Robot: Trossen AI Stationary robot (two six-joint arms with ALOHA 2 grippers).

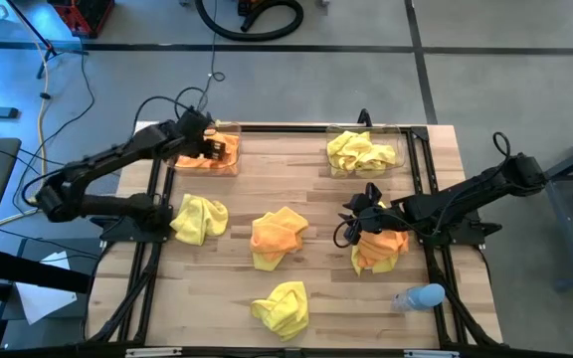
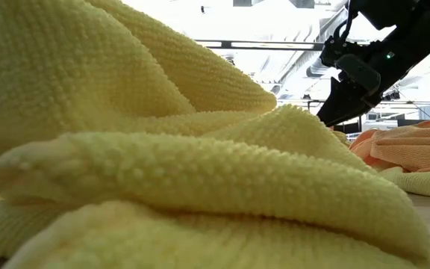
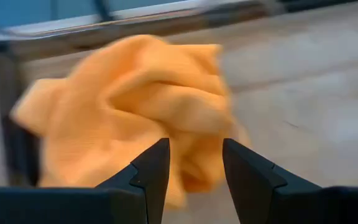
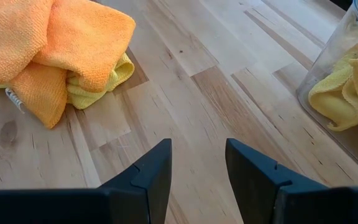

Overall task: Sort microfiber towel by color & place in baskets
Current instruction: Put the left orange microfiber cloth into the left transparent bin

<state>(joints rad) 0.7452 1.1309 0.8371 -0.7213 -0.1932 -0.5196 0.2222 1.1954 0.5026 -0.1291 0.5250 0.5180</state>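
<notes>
My left gripper is open over the left basket at the far left. An orange towel lies crumpled in that basket, just beyond the fingertips. My right gripper is open above bare wood. It sits beside a pile of an orange towel on a yellow one. The right basket holds yellow towels. Another orange towel lies on a yellow one at mid-table.
A yellow towel lies on the wood at the left. Another yellow towel lies near the near edge and fills the low view. A pale blue rounded object rests at the near right. Bare wood shows between the piles.
</notes>
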